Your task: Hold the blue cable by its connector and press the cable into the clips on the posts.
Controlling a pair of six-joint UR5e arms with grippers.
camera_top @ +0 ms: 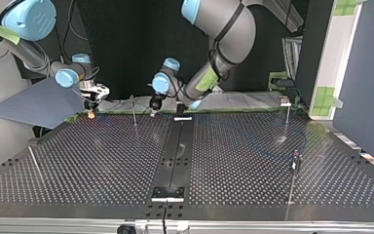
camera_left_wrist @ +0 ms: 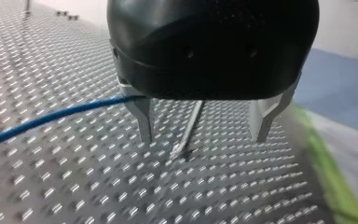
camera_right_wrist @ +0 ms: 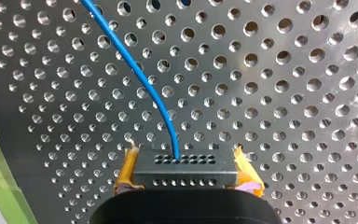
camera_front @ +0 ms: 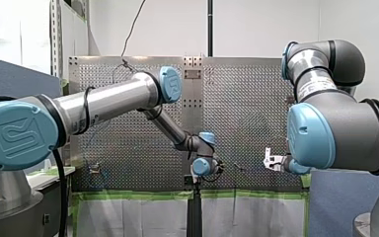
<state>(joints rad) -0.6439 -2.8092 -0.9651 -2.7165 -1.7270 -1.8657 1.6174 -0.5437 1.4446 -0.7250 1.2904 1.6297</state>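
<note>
Perforated table point(camera_right_wrist: 284, 70); connector point(camera_right_wrist: 185, 169) inside right gripper point(camera_right_wrist: 185, 157)

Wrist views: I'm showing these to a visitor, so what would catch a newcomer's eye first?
In the right wrist view, the blue cable curves over the perforated table into a dark connector clamped between my right tool's yellow pads. In the left wrist view, my left tool hangs open, a thin post showing between its metal fingers.
</note>
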